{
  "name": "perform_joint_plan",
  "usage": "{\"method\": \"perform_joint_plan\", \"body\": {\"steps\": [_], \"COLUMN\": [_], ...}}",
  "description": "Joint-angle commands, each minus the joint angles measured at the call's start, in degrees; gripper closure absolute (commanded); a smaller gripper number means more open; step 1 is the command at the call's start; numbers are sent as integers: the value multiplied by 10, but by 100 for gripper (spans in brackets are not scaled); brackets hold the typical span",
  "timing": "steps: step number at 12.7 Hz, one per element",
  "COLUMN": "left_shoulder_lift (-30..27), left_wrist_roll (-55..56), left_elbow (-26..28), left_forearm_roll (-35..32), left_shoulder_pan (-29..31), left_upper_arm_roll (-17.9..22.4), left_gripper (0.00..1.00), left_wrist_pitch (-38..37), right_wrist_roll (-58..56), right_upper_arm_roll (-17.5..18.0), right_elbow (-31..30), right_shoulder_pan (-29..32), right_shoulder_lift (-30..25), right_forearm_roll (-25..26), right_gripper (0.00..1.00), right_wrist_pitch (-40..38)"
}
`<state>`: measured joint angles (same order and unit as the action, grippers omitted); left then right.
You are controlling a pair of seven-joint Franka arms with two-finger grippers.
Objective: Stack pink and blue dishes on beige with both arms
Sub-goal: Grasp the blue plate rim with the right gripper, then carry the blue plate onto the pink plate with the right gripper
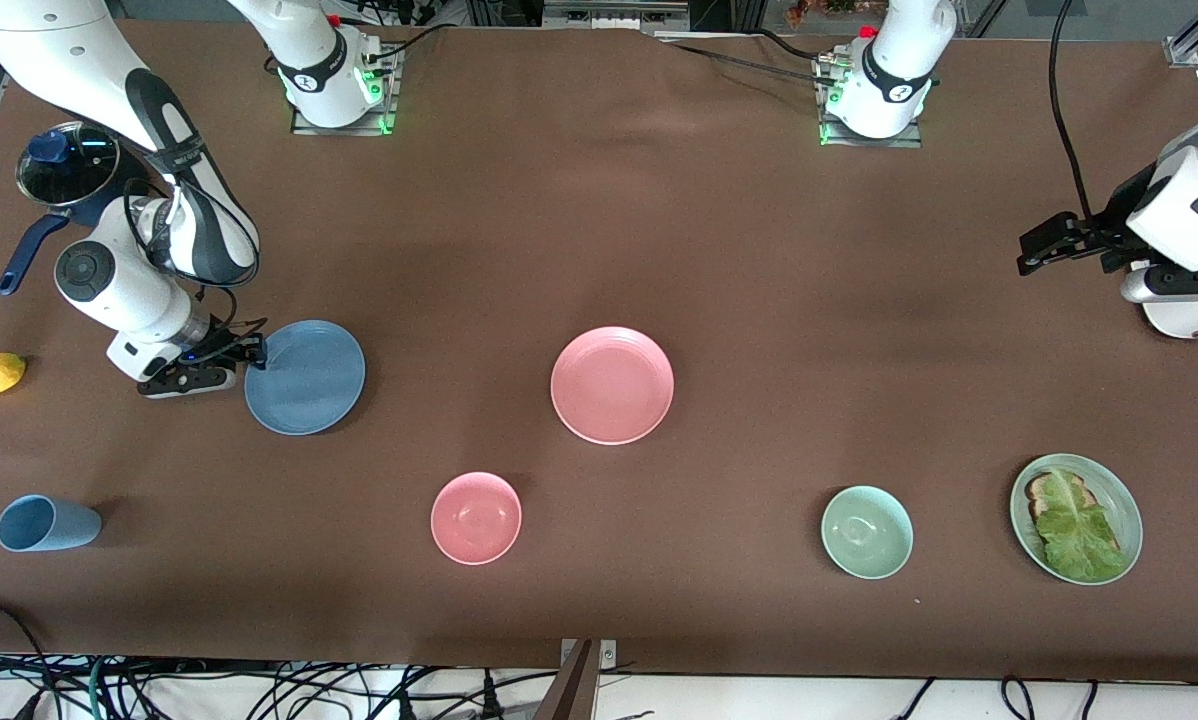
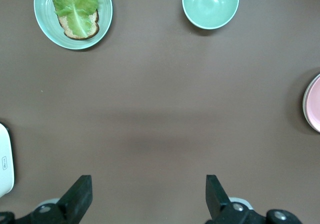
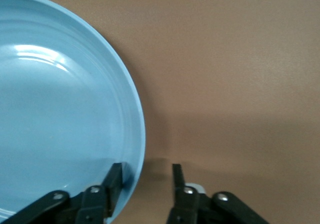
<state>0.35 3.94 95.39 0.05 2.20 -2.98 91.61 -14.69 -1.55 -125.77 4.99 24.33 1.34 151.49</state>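
Blue plate (image 1: 305, 377) flat toward right arm's end; pink plate (image 1: 612, 384) flat mid-table

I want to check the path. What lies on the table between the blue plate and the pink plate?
Nothing: in the front view only bare brown table lies between the blue plate and the pink plate.

Right arm (image 1: 149, 290): glossy white jointed shells, one dark grey band along a link, round grey cap on the joint above the pincer, thin black cables looped beside it. Base ringed in black, lit green.
Right gripper (image 3: 147, 176): black fingers with silver screws at the knuckles.
Left arm (image 1: 1194, 215): white casing, black cable above, black bracket beside the pincer.
Left gripper (image 2: 149, 194): two black tapered fingers, grey screw heads beneath.
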Motion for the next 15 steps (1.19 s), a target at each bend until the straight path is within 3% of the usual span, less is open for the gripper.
{"method": "perform_joint_plan", "body": {"steps": [1,4,5,9,12,15], "left_shoulder_lift": [-15,-9,-10,-12,-12,-15], "left_wrist_roll": [-12,-16,-16,-16,-17,-16], "left_elbow": [-29,-46,-46,-46,-47,-47], "left_forearm_roll": [-1,0,0,0,7,14], "left_shoulder_pan": [-16,-14,-10,-7,-7,-11], "left_upper_arm_roll": [6,11,11,11,23,23], "left_gripper": [0,0,0,0,0,0], "left_wrist_pitch": [-32,-36,-36,-38,-38,-39], "right_wrist_roll": [-3,-3,-3,20,31,115], "right_upper_arm_roll": [5,8,15,51,63,64], "right_elbow": [1,17,40,233,282,305], "right_shoulder_pan": [6,5,4,-2,-35,-95], "right_shoulder_lift": [-2,-6,-11,-10,-11,-11], "right_forearm_roll": [-1,-2,-3,-11,-32,-35], "right_gripper": [96,100,100,100,100,100], "right_wrist_pitch": [2,-16,-60,-316,-351,-357]}}
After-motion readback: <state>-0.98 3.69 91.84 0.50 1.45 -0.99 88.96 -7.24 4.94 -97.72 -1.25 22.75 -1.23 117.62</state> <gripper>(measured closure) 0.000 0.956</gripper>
